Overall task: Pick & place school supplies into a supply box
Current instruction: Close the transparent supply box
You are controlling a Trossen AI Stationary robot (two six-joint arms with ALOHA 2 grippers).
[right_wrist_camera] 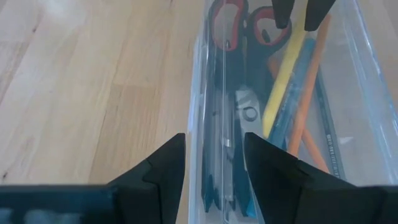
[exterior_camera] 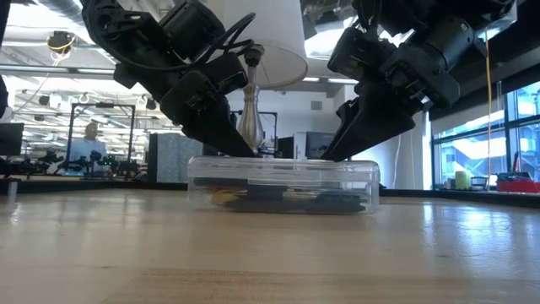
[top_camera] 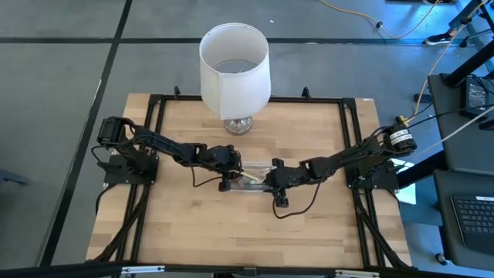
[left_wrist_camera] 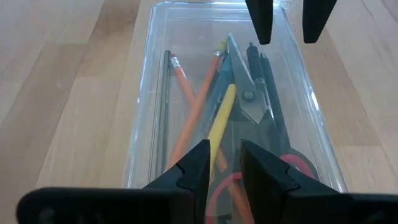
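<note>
The clear supply box (top_camera: 251,176) lies lengthwise between both arms at mid-table, resting flat on its base (exterior_camera: 283,207). Through its clear top I see scissors with red-black handles (left_wrist_camera: 252,99), a yellow pencil (left_wrist_camera: 221,121), an orange pencil (left_wrist_camera: 193,106) and dark pens (right_wrist_camera: 217,168). My left gripper (left_wrist_camera: 225,155) stands over the box's left end with a narrow gap between its fingers. My right gripper (right_wrist_camera: 214,149) stands over the right end, open, with its fingers on either side of one long edge. My left gripper comes slanting down from the table's left, and its fingertips (exterior_camera: 251,154) meet the top of the box lid near the left end; the box stays flat on the table. My right gripper slants down from the right, and its fingertips (exterior_camera: 327,156) reach the lid's top near the right end, astride the long edge (right_wrist_camera: 221,124); whether they clamp that edge I cannot tell.
A big white lampshade (top_camera: 235,69) on a shiny silver base (top_camera: 238,123) stands at the far side, right behind the box. Bare wood lies toward the near edge (top_camera: 247,239). Cables hang from both arms. A person (exterior_camera: 89,139) sits in the room beyond.
</note>
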